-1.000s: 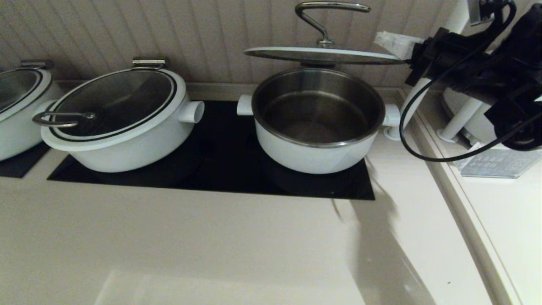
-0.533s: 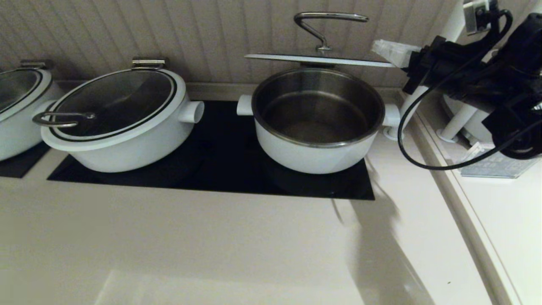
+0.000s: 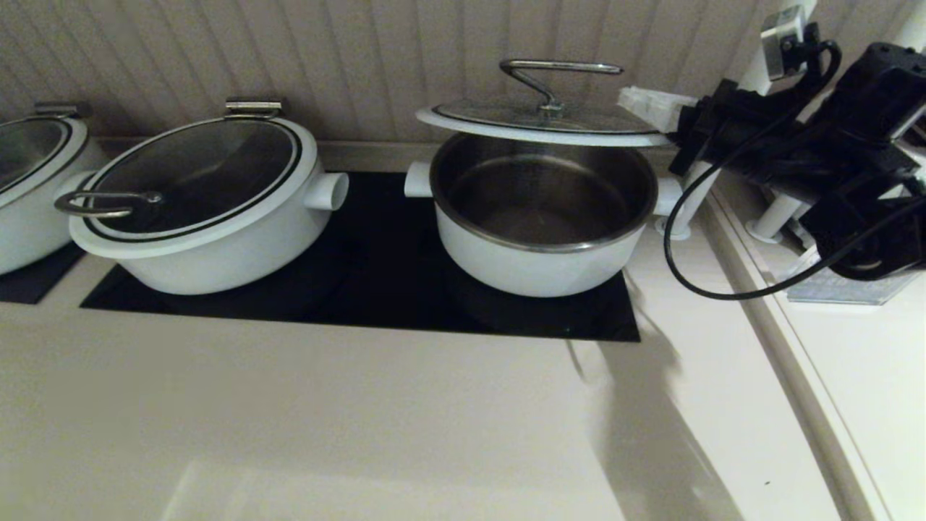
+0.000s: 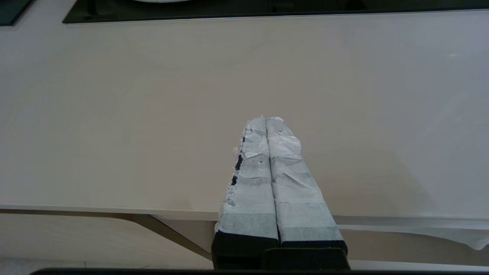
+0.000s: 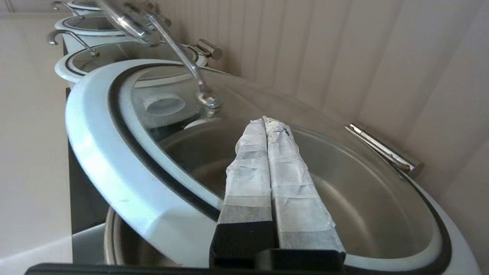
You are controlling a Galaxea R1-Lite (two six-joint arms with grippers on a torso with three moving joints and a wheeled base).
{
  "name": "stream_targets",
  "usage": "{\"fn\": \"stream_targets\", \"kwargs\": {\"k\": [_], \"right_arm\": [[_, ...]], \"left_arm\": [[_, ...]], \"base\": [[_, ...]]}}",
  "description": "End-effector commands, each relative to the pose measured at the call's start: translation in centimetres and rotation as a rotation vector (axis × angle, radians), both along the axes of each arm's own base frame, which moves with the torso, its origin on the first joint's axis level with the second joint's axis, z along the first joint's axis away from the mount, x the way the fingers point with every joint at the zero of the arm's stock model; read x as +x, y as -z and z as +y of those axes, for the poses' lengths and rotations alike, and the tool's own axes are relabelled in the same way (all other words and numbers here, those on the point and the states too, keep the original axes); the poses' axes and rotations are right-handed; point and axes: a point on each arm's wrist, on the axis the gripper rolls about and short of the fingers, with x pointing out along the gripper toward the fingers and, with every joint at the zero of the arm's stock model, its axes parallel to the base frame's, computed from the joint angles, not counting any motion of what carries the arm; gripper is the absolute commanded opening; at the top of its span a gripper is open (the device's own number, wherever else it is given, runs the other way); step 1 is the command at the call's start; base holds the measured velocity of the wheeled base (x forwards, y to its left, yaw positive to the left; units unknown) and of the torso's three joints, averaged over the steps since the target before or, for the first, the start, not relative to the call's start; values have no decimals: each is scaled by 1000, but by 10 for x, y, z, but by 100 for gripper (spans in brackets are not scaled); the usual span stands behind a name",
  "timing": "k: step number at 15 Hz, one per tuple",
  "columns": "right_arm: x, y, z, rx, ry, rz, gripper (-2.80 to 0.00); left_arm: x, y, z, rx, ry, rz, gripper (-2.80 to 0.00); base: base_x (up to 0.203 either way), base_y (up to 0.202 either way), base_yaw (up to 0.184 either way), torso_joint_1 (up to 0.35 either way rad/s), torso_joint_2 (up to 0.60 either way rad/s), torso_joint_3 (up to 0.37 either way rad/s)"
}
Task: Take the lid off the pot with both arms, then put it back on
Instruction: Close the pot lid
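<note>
A: How many pots are in sight?

B: Four white ones along the back wall. The pot (image 3: pixel 542 217) on the right stands open on the black cooktop (image 3: pixel 376 289), steel inside showing. A wider pot (image 3: pixel 210 210) sits to its left with its own glass lid shut, and a third pot (image 3: pixel 29 188) is cut off at the left edge, also covered, as is a fourth beyond it.

A: And lids?

B: Four as well. The lid (image 3: pixel 542 121) that matters hangs just over the open pot's back rim, tilted, with its curved steel handle (image 3: pixel 553 76) sticking up. It does not sit down on the pot all round; the front of the pot is uncovered.

A: What holds it?

B: The right gripper (image 5: pixel 265 122), reaching in from the right side. Its two taped fingers are pressed together, lying across the glass; whether they pinch the rim itself I cannot tell.

A: The other arm?

B: The left gripper (image 4: pixel 265 120) hovers over the bare counter (image 4: pixel 114 114), fingers closed on nothing.

A: What has changed?

B: The lid has come down. A second ago it floated flat and higher above the pot; now it is almost at the rim, and the right arm has dropped with it.
</note>
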Motion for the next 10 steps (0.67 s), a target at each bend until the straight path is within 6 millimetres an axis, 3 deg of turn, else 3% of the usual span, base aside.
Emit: {"fn": "stream_targets", "kwargs": {"k": [1, 10], "right_arm": [[4, 11, 1, -6, -4, 21, -280], [7, 39, 2, -17, -1, 57, -280]], "left_arm": [[0, 0, 0, 0, 0, -1, -280], [0, 0, 0, 0, 0, -1, -280]], "base": [[0, 0, 0, 0, 0, 0], [0, 0, 0, 0, 0, 0]]}}
